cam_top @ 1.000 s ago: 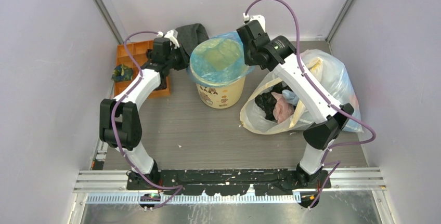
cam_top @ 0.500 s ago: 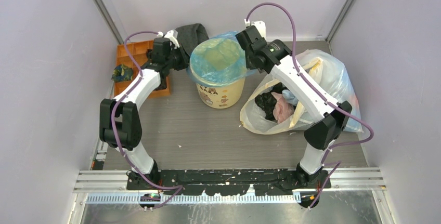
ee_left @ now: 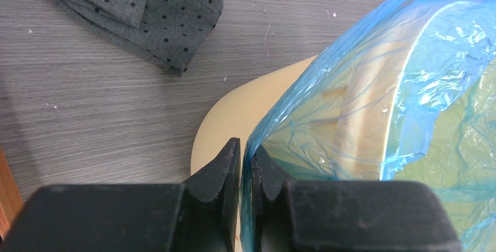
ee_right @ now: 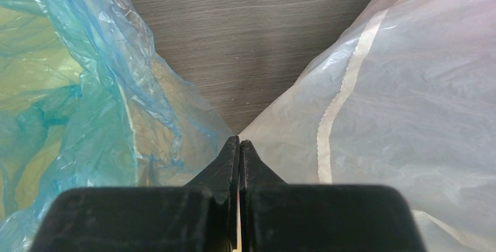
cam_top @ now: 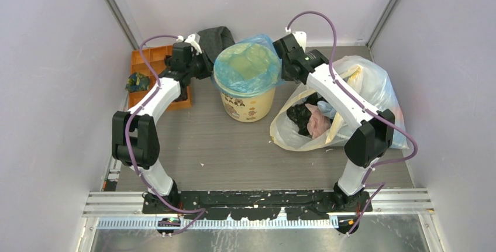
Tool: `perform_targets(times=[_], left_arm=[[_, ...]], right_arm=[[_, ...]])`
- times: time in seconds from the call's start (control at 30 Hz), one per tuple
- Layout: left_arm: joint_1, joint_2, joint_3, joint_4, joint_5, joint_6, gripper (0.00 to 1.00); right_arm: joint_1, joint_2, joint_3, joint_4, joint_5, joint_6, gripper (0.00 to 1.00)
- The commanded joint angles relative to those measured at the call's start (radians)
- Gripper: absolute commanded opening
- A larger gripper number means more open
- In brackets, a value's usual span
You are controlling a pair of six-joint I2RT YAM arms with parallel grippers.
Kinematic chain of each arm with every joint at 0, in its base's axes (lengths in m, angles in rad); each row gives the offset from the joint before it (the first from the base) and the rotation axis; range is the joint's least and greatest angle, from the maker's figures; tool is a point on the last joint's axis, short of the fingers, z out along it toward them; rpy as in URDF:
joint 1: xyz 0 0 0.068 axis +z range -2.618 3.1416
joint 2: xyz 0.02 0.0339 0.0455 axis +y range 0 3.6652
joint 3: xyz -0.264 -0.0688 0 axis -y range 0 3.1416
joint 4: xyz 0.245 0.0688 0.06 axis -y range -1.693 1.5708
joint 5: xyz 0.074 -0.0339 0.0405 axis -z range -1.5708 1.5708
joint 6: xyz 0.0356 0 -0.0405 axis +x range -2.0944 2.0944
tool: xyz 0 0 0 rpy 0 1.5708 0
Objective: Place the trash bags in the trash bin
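left fingers: almost closed, pinching the edge of the thin, crinkly, translucent light-blue plastic bag at the bin's left rim; blue film runs down between the two tips
right fingers: pressed fully together, at about rim height at the bin's right side, between the blue film and the sack; can't tell whether any film is caught
blue bag: over the mouth of the round cream-yellow plastic bucket, with film sagging across the opening and the skirt folded outside the rim all round
bucket: upright on the grey wood-grain surface, mid-back, one arm on each side
sack: large whitish-clear plastic sack with yellow patches, just right of the bucket and partly under the right arm; its open mouth shows dark and pink contents
tray: orange compartment tray, back-left by the wall, partly behind the left arm
cloth: dark grey dotted cloth lying on the surface behind the bucket, just beside the left fingers
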State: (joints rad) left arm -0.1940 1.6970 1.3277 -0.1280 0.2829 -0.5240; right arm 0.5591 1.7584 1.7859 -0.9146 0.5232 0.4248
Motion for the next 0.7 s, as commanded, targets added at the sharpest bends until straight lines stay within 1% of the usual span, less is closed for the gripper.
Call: perform_targets(times=[0.0,0.27,0.43,0.67], left_arm=[[0.004,-0.009,0.026,0.017,-0.004,-0.002,0.13],[0.004,-0.010,0.012,0.026,-0.010,-0.004,0.13],[0.004,-0.017,0.006,0.025,-0.014,-0.002,0.13],[0.004,0.008,0.032,0.010,-0.008,0.013,0.14]], right_arm=[[-0.025,-0.068,-0.042,0.087,-0.043,0.045,0.01],[-0.070,-0.073,-0.140,0.157,-0.108,0.078,0.01],[-0.084,-0.058,-0.145,0.176,-0.132,0.081,0.01],[-0.110,-0.009,-0.120,0.187,-0.221,0.075,0.01]])
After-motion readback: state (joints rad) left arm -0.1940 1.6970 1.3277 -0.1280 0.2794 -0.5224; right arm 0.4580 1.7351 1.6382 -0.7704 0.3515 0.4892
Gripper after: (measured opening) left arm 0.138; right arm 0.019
